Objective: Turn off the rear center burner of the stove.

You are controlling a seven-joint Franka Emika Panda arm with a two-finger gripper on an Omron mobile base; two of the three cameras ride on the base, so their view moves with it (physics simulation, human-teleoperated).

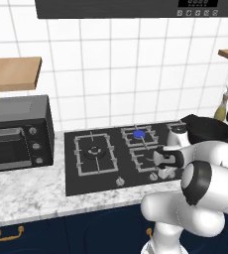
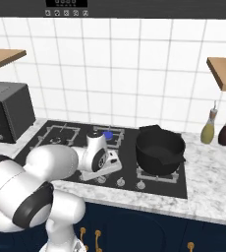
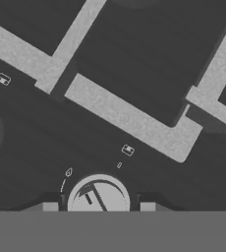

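1. Gripper (image 3: 99, 205) was low over the stove's front edge, pointing down at a silver knob (image 3: 98, 197). Finger tips (image 3: 50, 206) sat on either side of the knob, apart, with a gap between each tip and the knob; not clamped on it.
2. From the left base camera, the hand (image 1: 168, 158) hung above the knob row, hiding part of the front center grate. The next knob (image 1: 120, 181) to the left sat clear of it.
3. Stove (image 1: 84, 184) was a black glass cooktop set into a marble counter (image 1: 22, 193), with grey grates over its burners.
4. Rear center burner (image 1: 139, 134) sat just behind the hand, blue centre showing inside its small square grate. From the right base camera the same blue spot (image 2: 108, 134) peeked out past the wrist.
5. Large left burner (image 1: 94, 151) had a dark ring cap, well clear of the hand.
6. Black pot (image 2: 159, 149) stood on the right-side grate, close beside the arm.
7. Toaster oven (image 1: 18, 133) was on the counter left of the stove.
8. Two bottles (image 2: 218, 127) stood at the far right by the tiled wall, under a wooden shelf (image 2: 224, 72).
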